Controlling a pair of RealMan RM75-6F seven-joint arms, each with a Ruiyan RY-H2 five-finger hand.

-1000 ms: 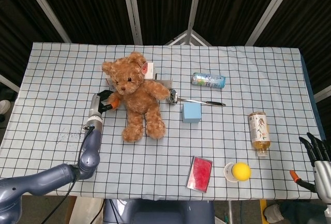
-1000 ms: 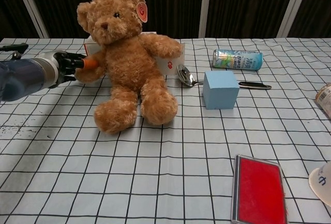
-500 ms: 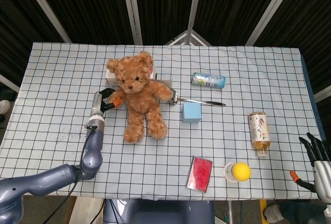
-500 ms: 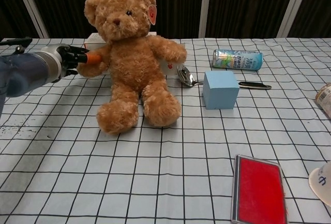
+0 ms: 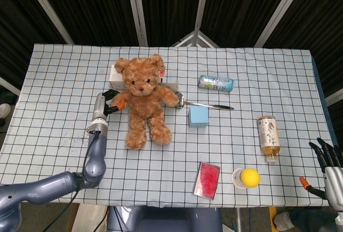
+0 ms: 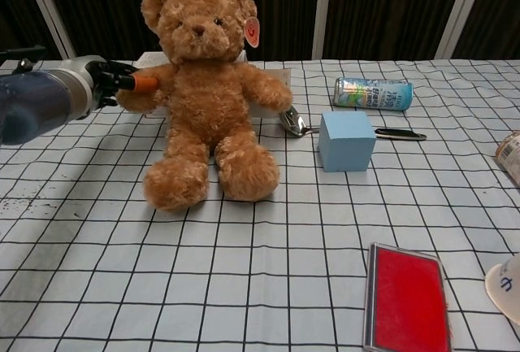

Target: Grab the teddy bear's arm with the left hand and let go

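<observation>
A brown teddy bear point(image 5: 142, 100) point(image 6: 207, 96) sits upright on the checked tablecloth, left of the middle. My left hand point(image 5: 111, 103) point(image 6: 114, 85) grips the bear's arm point(image 6: 150, 92) on its left side in the views, an orange-tipped finger pressing into the fur. My right hand point(image 5: 328, 157) hangs off the table's right front corner, fingers apart, holding nothing.
A white box point(image 5: 114, 73) stands behind the bear. To the right lie a spoon point(image 5: 206, 104), a blue cube point(image 6: 346, 141), a drink can point(image 6: 373, 93), a bottle point(image 5: 267, 136), a red card case point(image 6: 406, 299) and a yellow ball in a cup point(image 5: 248, 177).
The bear has been pulled from leaning left to sitting upright, its head swinging right. My left hand stays on its arm and has lifted slightly. The right hand barely moved.
</observation>
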